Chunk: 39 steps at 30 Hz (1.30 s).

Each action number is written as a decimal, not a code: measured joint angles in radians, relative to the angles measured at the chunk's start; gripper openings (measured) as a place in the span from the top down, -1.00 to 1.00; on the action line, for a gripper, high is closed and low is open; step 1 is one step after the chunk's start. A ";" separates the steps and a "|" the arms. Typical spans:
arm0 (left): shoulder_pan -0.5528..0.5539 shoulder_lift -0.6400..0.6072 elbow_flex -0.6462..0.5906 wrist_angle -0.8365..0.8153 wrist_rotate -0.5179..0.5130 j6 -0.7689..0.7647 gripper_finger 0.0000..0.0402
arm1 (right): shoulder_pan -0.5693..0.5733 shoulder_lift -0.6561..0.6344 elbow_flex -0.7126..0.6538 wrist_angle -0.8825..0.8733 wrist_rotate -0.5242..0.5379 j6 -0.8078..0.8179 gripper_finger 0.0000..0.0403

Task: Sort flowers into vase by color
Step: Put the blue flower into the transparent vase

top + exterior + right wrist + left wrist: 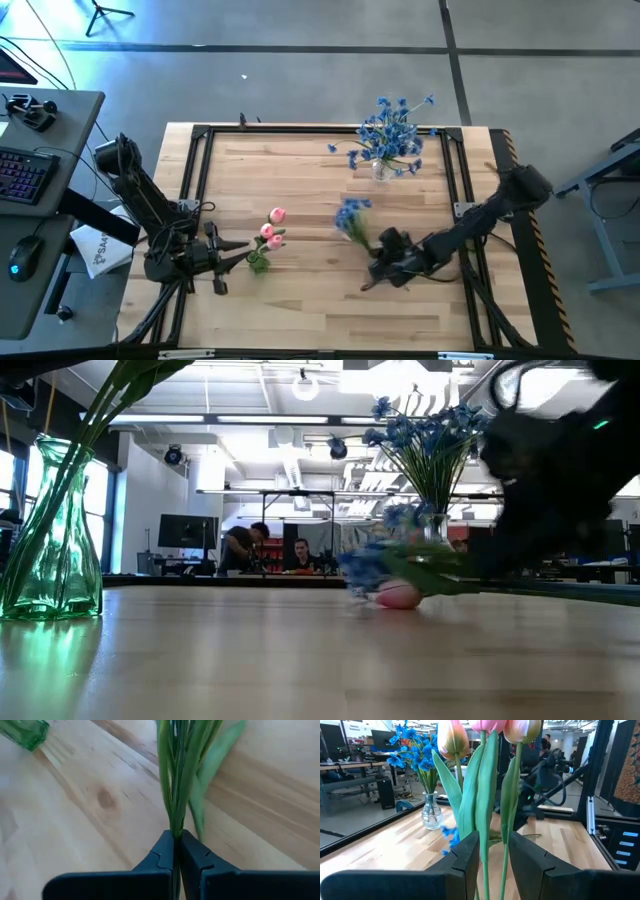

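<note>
Three pink tulips (272, 230) lean out of a green glass vase (50, 540) standing on the table at the left; my left gripper (493, 840) reaches level from the left and is part open around their stems. At the table's middle my right gripper (174, 834) is shut on a spray of blue flowers (352, 217), whose blossoms (372, 565) hang low over the wood. A pink bud (398, 595) shows at table level under them. A clear vase (381, 170) with more blue flowers (390, 130) stands at the far middle. My left gripper has the tulips' green stems and leaves (485, 847) between its two parted fingers, coming level from the table's left and lying across them. Above the fingers the tulips stand with heads up; in the low view the stems (60, 500) run down inside the green vase. My right gripper pinches several thin green stems (175, 822) of the blue spray together at its fingertips. The fingers slant down toward the table's far left. The blossoms lie ahead of the fingers, low over the table, and the stems' other ends (560, 590) trail toward the right.
A dark metal frame (200, 135) runs around the wooden table top. The clear vase of blue flowers stands near the far rail. Bare wood lies between the two vases and along the near edge. A desk with a keyboard (25, 170) stands beyond the left edge.
</note>
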<state>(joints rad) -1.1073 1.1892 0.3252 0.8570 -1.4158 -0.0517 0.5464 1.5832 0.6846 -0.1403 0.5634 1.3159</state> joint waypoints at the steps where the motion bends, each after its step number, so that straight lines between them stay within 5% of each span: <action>1: -0.001 0.000 0.000 0.000 0.000 -0.001 0.53 | -0.021 0.040 0.008 0.053 -0.012 -0.024 1.00; 8: -0.001 0.000 0.000 0.001 0.000 -0.034 0.53 | -0.123 0.236 0.222 0.265 -0.096 -0.306 1.00; 14: -0.001 0.000 0.000 0.003 0.000 -0.034 0.53 | -0.130 0.170 0.386 -0.009 -0.073 -0.467 1.00; 21: -0.001 0.000 0.000 0.002 0.000 -0.034 0.53 | -0.100 0.105 0.332 -0.410 -0.035 -0.129 1.00; 29: -0.001 0.000 0.000 0.001 0.000 -0.033 0.53 | -0.049 0.104 0.117 -0.363 -0.094 0.273 1.00; 33: -0.001 0.000 0.000 0.000 0.000 -0.033 0.53 | -0.047 0.094 0.070 -0.283 -0.087 0.278 0.89; 39: 0.003 0.000 0.000 0.000 -0.001 0.065 0.53 | -0.054 0.059 0.098 -0.364 -0.118 0.203 0.39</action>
<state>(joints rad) -1.1046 1.1892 0.3252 0.8574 -1.4170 0.0134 0.4925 1.6422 0.7827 -0.5039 0.4452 1.5193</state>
